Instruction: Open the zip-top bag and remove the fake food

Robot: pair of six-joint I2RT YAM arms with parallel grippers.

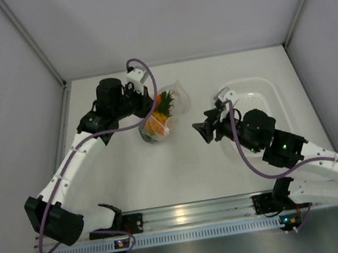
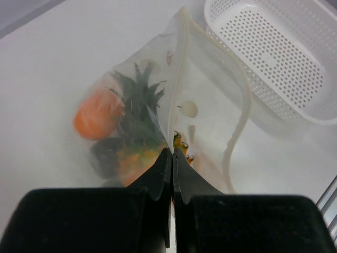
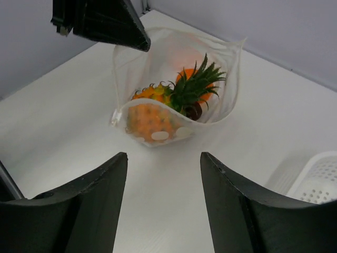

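The zip-top bag (image 1: 176,97) sits mid-table with its mouth pulled open toward the right arm. Inside lie the fake food pieces: a pineapple (image 3: 152,118) with a green crown, a round orange fruit (image 2: 93,116) and a dark brown piece (image 3: 192,111). My left gripper (image 2: 172,150) is shut on one lip of the bag (image 2: 210,105), pinching the plastic by the zip strip; in the right wrist view its black fingers (image 3: 113,23) hold the far rim up. My right gripper (image 3: 163,154) is open, nothing between its jaws, a short way back from the bag (image 3: 231,79).
A white perforated basket (image 1: 259,91) stands at the right, behind and under the right arm, also in the left wrist view as the basket (image 2: 274,52). Grey walls close the table in at the back and at both sides.
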